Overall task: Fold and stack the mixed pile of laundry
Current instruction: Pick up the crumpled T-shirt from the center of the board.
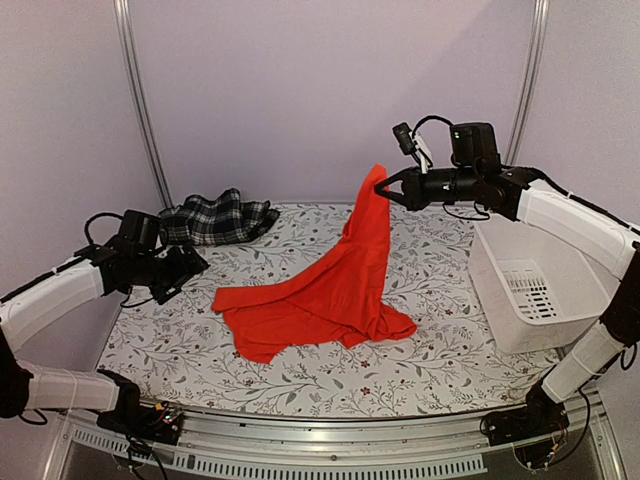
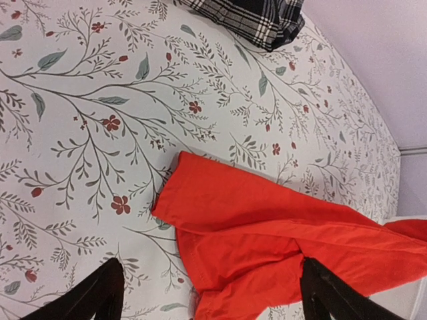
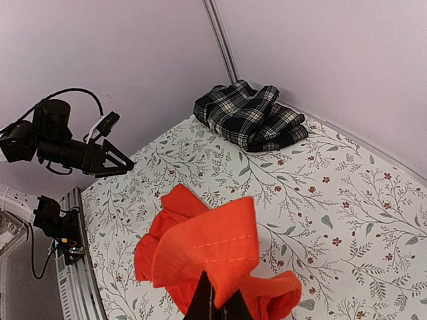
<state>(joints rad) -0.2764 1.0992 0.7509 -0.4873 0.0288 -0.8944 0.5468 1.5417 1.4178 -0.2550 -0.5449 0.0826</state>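
The red shirt (image 1: pixel 320 295) lies spread on the floral table cover, and one hem is pulled up into a peak. My right gripper (image 1: pixel 382 184) is shut on that hem and holds it high above the table; its wrist view shows the stitched edge (image 3: pixel 220 243) folded over the closed fingertips (image 3: pixel 217 297). Left of the shirt, my left gripper (image 1: pixel 196 264) is open and holds nothing. Its black fingers (image 2: pixel 100 297) hover over the table cover, clear of the shirt. The plaid garment (image 1: pixel 218 218) sits crumpled at the back left corner.
A white plastic basket (image 1: pixel 530 290) stands on the right side of the table. The floral cover (image 1: pixel 440 360) runs to the metal rail at the near edge. Walls close in the back and both sides. The left arm (image 3: pixel 73 153) shows in the right wrist view.
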